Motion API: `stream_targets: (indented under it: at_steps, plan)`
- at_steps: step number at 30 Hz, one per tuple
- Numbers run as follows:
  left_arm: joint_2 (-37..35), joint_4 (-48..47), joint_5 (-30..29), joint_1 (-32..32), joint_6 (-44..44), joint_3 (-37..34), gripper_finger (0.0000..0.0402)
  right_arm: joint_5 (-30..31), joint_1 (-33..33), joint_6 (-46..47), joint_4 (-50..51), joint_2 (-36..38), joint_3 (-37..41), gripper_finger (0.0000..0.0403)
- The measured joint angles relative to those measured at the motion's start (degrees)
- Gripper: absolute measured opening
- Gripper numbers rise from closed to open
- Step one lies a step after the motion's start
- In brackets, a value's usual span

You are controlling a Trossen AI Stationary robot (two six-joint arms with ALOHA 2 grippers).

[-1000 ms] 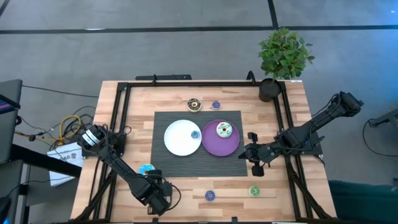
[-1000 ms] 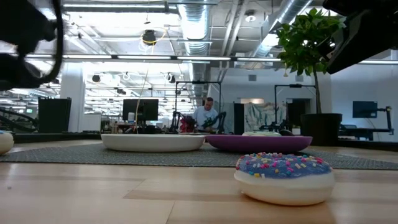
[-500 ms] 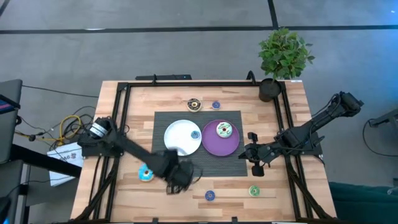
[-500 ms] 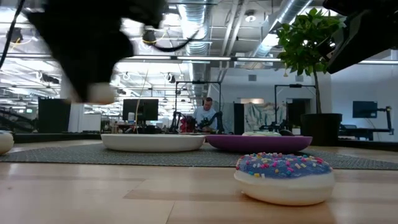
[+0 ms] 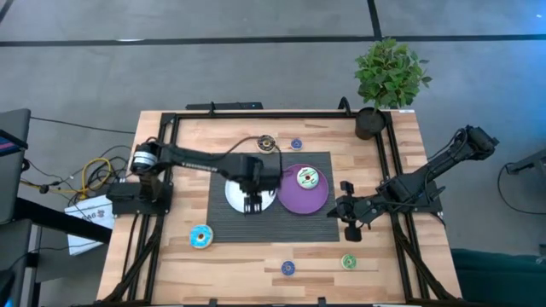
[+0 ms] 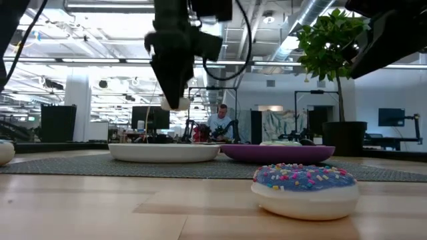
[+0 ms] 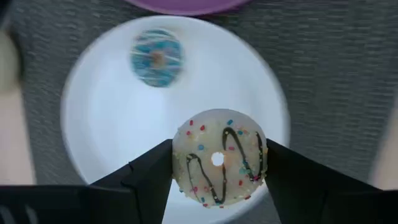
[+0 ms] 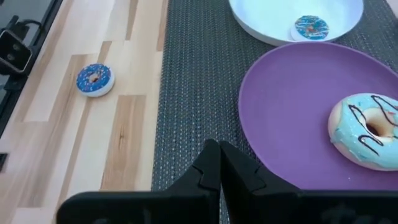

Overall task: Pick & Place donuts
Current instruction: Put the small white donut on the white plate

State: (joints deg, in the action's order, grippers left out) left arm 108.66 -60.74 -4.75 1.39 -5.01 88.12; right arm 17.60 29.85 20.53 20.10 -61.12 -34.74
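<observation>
**Desk:** What sits on the wooden tabletop (image 5: 183,141), biggest things first?

**Photographer:** A dark woven mat (image 5: 223,228) covers the middle, with a potted plant (image 5: 388,78) at a far corner. On the mat lie a white plate (image 5: 239,189) and a purple plate (image 5: 309,201), just beside each other.

**Desk:** And the arms?

**Photographer:** The left arm reaches across from its side, and the left claw (image 5: 252,200) hangs over the white plate, grasping a white donut with chocolate drizzle and sprinkles (image 7: 218,157) between its two fingers, clear of the plate. The right claw (image 5: 349,232) waits clenched and empty at the mat's edge, beside the purple plate.

**Desk:** Where are the other donuts?

**Photographer:** A light-blue donut with dark drizzle (image 5: 307,178) lies on the purple plate. A small blue-striped donut (image 7: 157,56) lies on the white plate near its rim, on the purple plate's side. On bare wood at the near side: a blue donut (image 5: 200,237) left of the mat, a blue sprinkled donut (image 5: 288,269) in the middle, and a green donut (image 5: 349,262) to its right. Past the mat's far edge sit a brown donut (image 5: 267,143) and a small blue donut (image 5: 296,144).

**Desk:** Anyone in the background?

**Photographer:** A person (image 6: 219,125) at a desk far across the room.
</observation>
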Motion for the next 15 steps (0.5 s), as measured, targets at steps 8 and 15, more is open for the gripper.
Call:
stream_targets:
  at_steps: [8, 15]
  plan:
    - [0.2, 7.8, 4.3, -8.9, 8.6, -6.4, 0.0225, 1.0, -2.0, 2.9, 0.0, 0.0, 0.0, 0.0000]
    - [0.2, 11.7, 4.3, -14.1, 11.5, -7.8, 0.0225, 1.1, -5.0, 3.3, 0.0, 0.0, 0.0, 0.0000]
